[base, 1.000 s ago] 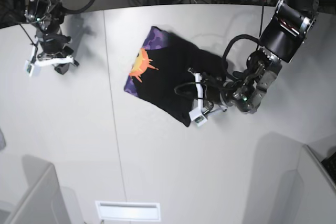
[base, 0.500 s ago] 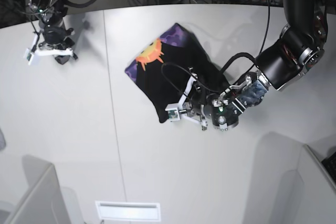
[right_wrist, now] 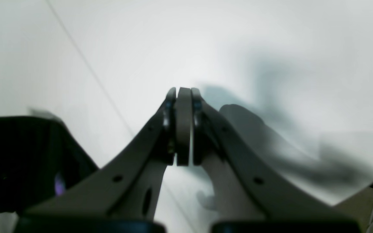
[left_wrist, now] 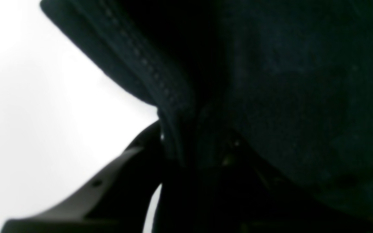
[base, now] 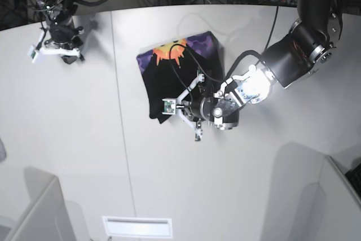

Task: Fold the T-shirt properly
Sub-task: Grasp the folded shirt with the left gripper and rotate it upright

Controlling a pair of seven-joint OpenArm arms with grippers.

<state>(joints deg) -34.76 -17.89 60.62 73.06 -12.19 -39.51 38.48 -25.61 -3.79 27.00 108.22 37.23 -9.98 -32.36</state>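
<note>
On the table, left hand grips the T-shirt; right hand clenched, empty.

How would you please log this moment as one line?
left gripper: shut on T-shirt | right gripper: shut, empty, above table

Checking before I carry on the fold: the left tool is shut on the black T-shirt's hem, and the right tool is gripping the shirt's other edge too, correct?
Not quite. The left tool is shut on the T-shirt, as the left wrist view shows. But the right tool holds nothing: the right wrist view shows it shut and empty above the white table, and the base view shows it far from the shirt.
</note>
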